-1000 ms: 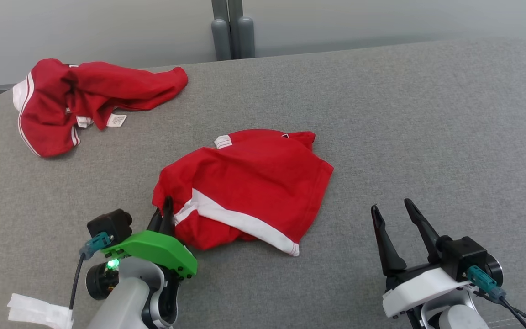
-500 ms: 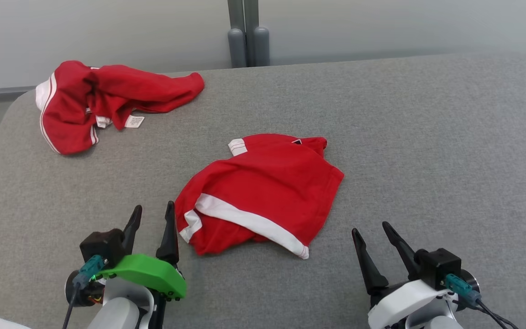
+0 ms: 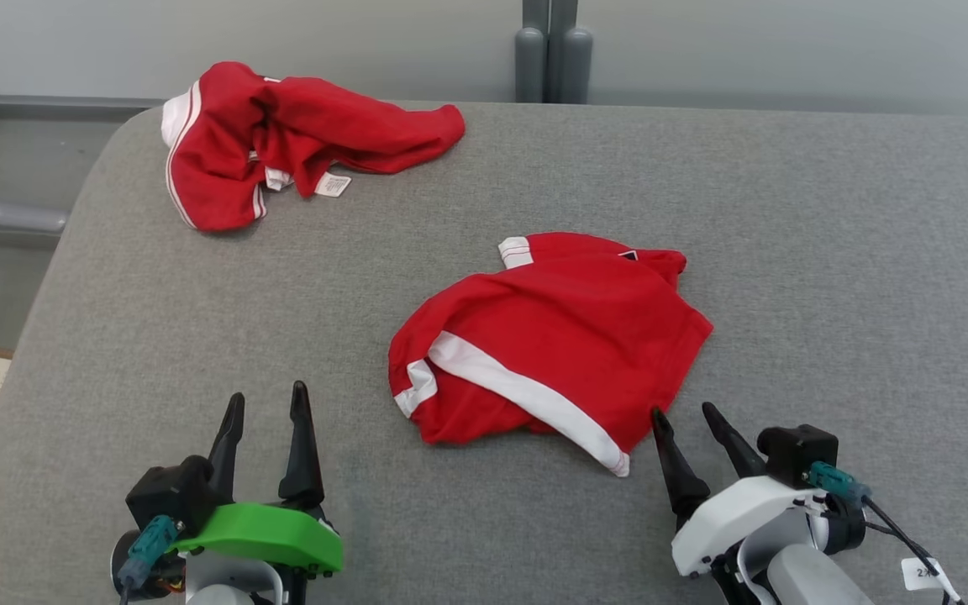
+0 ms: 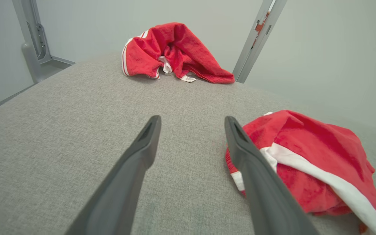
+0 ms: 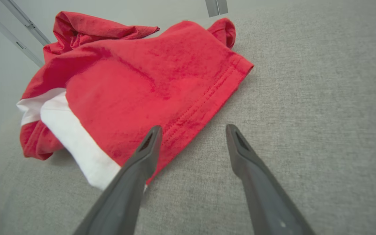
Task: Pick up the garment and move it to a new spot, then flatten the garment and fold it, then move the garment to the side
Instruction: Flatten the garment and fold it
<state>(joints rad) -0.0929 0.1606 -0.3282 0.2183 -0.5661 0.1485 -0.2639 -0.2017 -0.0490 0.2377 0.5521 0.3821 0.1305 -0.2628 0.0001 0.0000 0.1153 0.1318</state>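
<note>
Lying crumpled, the garment [image 3: 547, 336] apparently still needs flattening; left gripper [image 3: 268, 391] and right gripper [image 3: 684, 409] stand wide open, empty.

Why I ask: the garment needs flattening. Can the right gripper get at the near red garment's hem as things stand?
Probably yes. The right gripper stands open, fingertips right beside the stitched hem of the near red garment. Nothing lies between them on the grey surface.
</note>
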